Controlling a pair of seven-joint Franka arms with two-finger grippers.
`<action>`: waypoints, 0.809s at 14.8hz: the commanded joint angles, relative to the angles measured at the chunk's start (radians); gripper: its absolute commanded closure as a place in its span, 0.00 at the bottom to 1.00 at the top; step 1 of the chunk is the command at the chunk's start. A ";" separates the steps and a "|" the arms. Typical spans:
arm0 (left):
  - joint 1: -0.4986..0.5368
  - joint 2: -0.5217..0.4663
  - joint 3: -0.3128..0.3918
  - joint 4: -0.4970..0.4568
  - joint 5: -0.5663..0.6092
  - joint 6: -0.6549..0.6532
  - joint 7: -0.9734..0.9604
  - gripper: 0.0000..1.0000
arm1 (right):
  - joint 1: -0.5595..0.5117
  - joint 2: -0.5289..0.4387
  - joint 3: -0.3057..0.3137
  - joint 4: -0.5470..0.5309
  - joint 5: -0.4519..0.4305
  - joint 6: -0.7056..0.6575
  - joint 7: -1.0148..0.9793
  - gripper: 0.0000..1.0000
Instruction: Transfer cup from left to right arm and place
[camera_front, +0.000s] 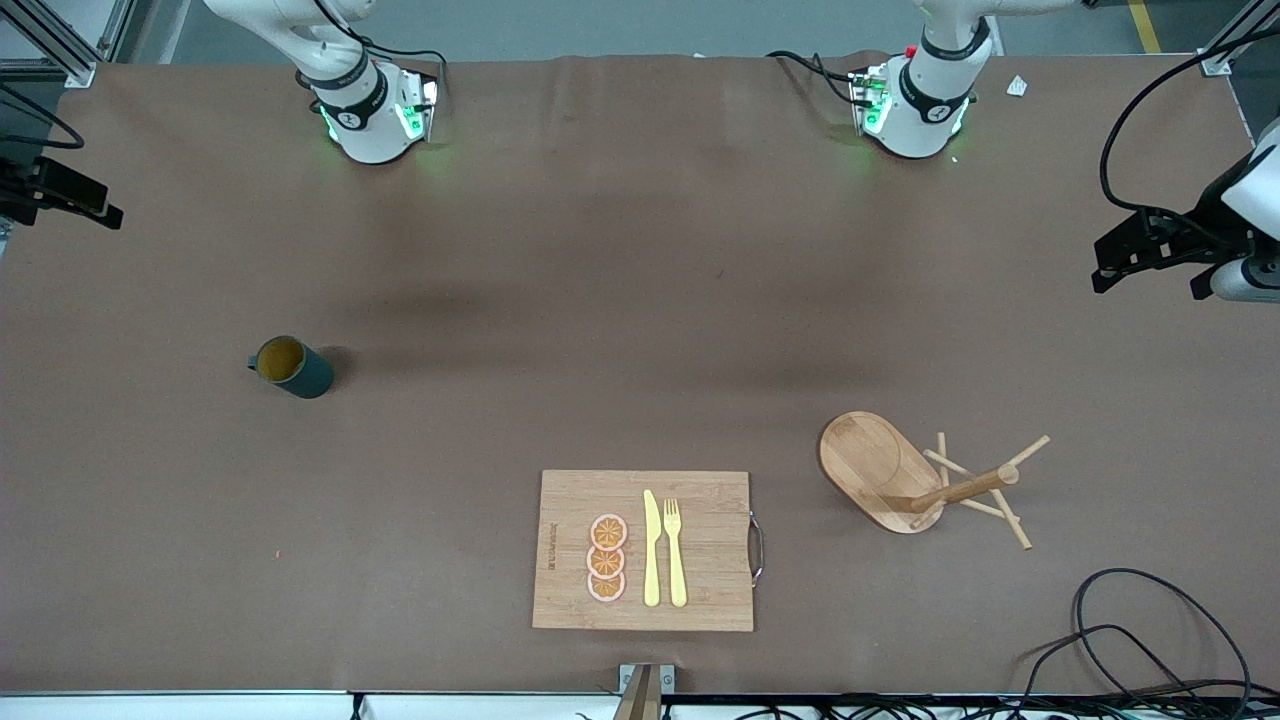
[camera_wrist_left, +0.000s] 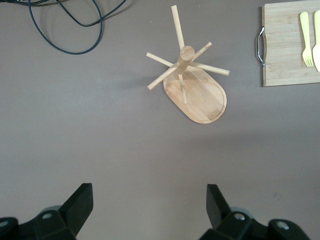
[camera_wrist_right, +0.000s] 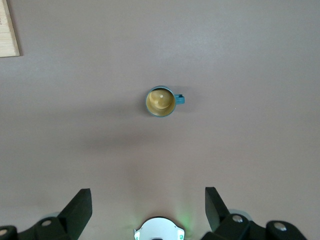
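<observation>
The cup (camera_front: 291, 367), dark teal-green with an ochre inside, stands upright on the brown table toward the right arm's end. It also shows in the right wrist view (camera_wrist_right: 161, 101), far below the open, empty right gripper (camera_wrist_right: 147, 190). In the front view the right gripper (camera_front: 62, 192) is raised at the table's edge, at the right arm's end. My left gripper (camera_front: 1150, 252) is raised at the left arm's end of the table. In the left wrist view the left gripper (camera_wrist_left: 150, 187) is open and empty above bare table.
A wooden peg rack (camera_front: 905, 478) on an oval base stands toward the left arm's end; it shows in the left wrist view (camera_wrist_left: 192, 80). A wooden cutting board (camera_front: 700, 590) with a knife, a fork and orange slices lies near the front edge. Black cables (camera_front: 1130, 640) lie at the front corner.
</observation>
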 joint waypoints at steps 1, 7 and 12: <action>0.005 0.011 -0.005 0.021 0.002 0.002 -0.002 0.00 | -0.001 -0.039 -0.002 -0.038 -0.001 0.025 -0.041 0.00; 0.005 0.011 -0.004 0.021 0.001 0.002 -0.001 0.00 | -0.002 -0.054 -0.002 -0.036 -0.001 0.022 -0.043 0.00; 0.005 0.011 -0.005 0.021 0.001 0.002 -0.001 0.00 | -0.005 -0.067 -0.002 -0.038 -0.001 0.025 -0.046 0.00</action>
